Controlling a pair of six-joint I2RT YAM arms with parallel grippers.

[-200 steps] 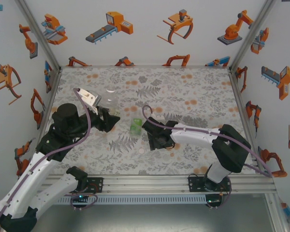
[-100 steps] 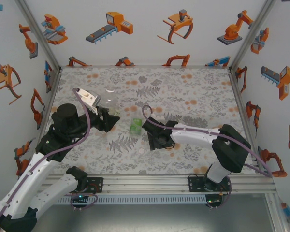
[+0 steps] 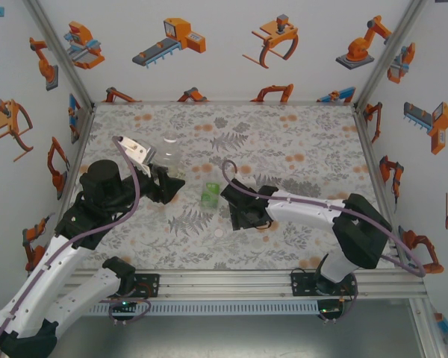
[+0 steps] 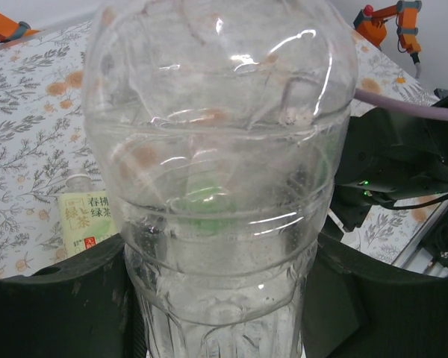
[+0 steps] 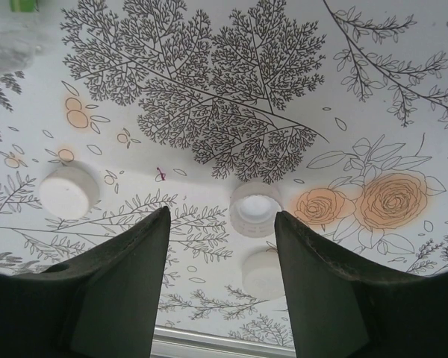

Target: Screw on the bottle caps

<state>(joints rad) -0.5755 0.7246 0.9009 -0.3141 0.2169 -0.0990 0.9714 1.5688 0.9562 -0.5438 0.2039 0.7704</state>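
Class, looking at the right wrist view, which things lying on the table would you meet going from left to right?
White bottle cap → open-side-up bottle cap → printed orange roses.

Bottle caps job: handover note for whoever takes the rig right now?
Left tool: shut on the plain clear bottle.
Right tool: open, empty, low over the table, an upturned cap just ahead of it.
Two more loose: a cap on the left, a cap nearer the tool.
Yellow-green label bottle and green-label bottle: on the table.
Done: no cap seen on any bottle. Left: screw on all three.
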